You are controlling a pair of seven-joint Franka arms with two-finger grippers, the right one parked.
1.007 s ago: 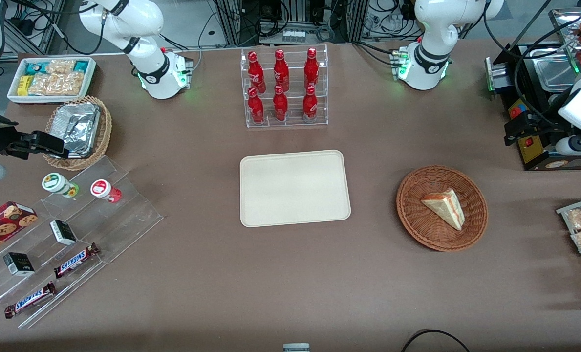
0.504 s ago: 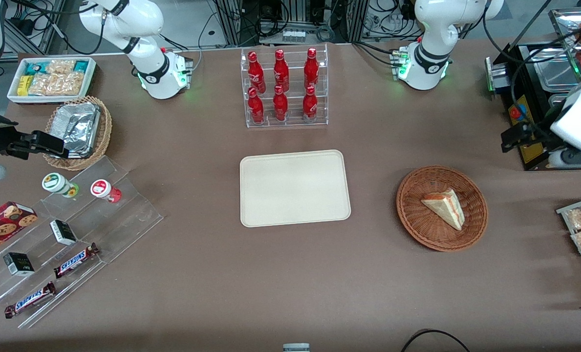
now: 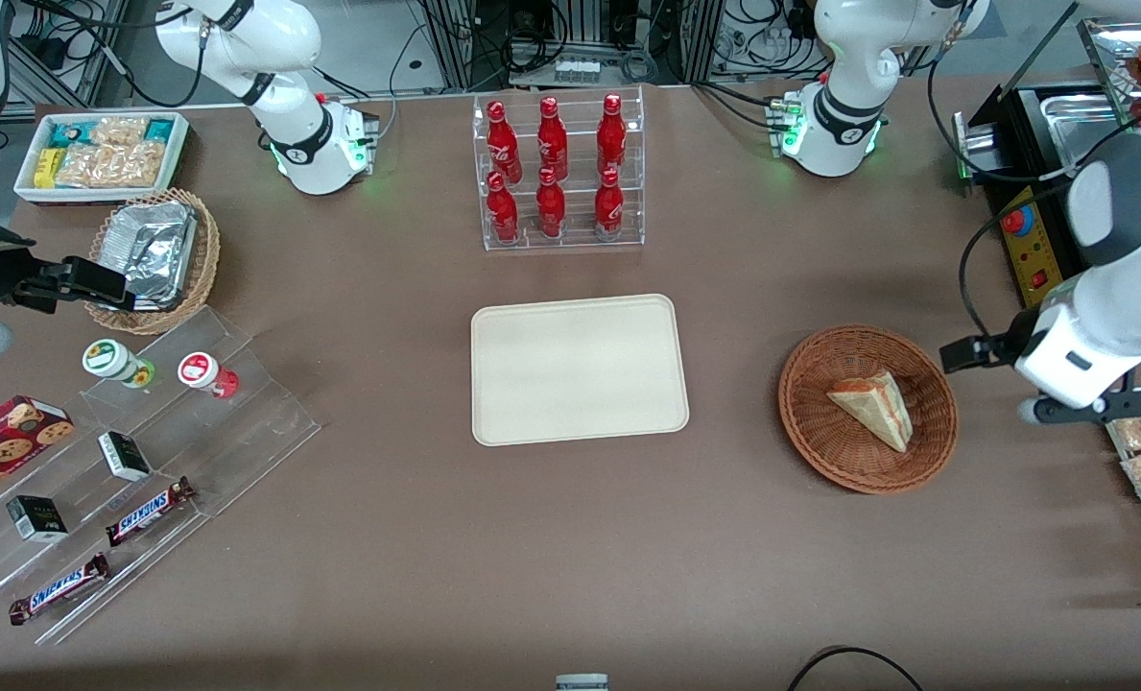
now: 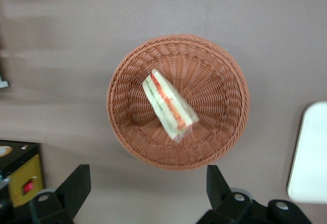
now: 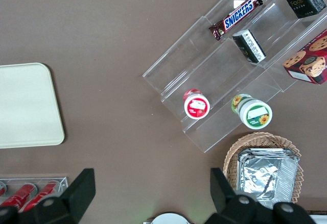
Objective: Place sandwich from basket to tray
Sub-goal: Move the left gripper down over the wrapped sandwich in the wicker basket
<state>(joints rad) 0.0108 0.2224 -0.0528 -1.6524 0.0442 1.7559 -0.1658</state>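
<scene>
Toward the working arm's end of the table, the basket [image 3: 867, 409] sits on the brown table [image 3: 570, 537], well apart from the tray [image 3: 579, 369], which lies flat at table centre. Sandwich [image 3: 873, 408] lies inside the basket, on its side, roughly centred on the weave, touching nothing but the wicker; red-orange and green filling bands show along its cut edge in the wrist view [image 4: 169, 105]. From the basket, the tray lies at about 9 o'clock in the front view. Left gripper [image 3: 959, 354] hangs in the air just beside the basket rim, at roughly 2 o'clock from the sandwich, clear of both. Wrist view looks straight down on the basket [image 4: 225, 76], with both black fingers [image 4: 76, 183] spread wide apart and nothing between them; gripper [image 4: 146, 188] is empty. Corner of the tray [image 4: 309, 157] shows in the same view. Nearer the robot bases, at 12 o'clock from the tray, a clear rack of red bottles [image 3: 556, 173] stands upright. Tray surface is bare.
</scene>
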